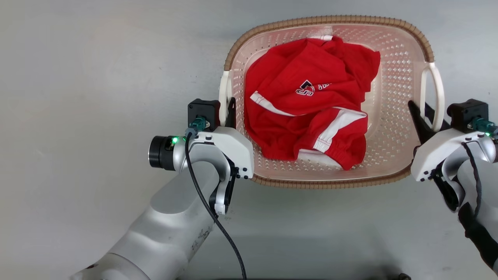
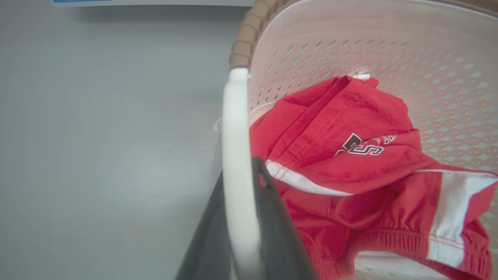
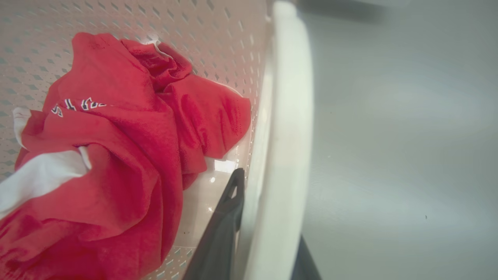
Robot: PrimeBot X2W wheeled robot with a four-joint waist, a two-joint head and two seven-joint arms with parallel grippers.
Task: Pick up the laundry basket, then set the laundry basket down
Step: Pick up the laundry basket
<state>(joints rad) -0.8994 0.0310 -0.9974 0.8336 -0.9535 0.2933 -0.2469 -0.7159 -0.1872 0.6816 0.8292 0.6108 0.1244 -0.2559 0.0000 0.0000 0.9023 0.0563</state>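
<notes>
Basket lay straight ahead over the grey floor, long side across my view, with a red sports garment heaped inside, a little toward my left. I could not tell whether its base was touching the floor.

Left gripper was clenched on the left handle. The wrist view showed a dark finger pressed against each side of the white bar, with no gap. Right gripper was likewise clamped across the right handle, one finger inside the wall and the other just outside.

Handling, as I judged it:
- Light load: thin perforated plastic and one soft garment, so nothing fragile.
- The walls looked likely to flex if squeezed, and the woven-look rim gave no real purchase. The two handles were the right hold (and the only stiff one).
- The handle bars were smooth and rounded, so I expected them to slip or pivot between narrow fingers. Each grip sat toward the near end of its handle, so the far side might dip.
- Both arms would need to rise and lower together and level. The cloth could slide but would not spill over walls that deep.
</notes>
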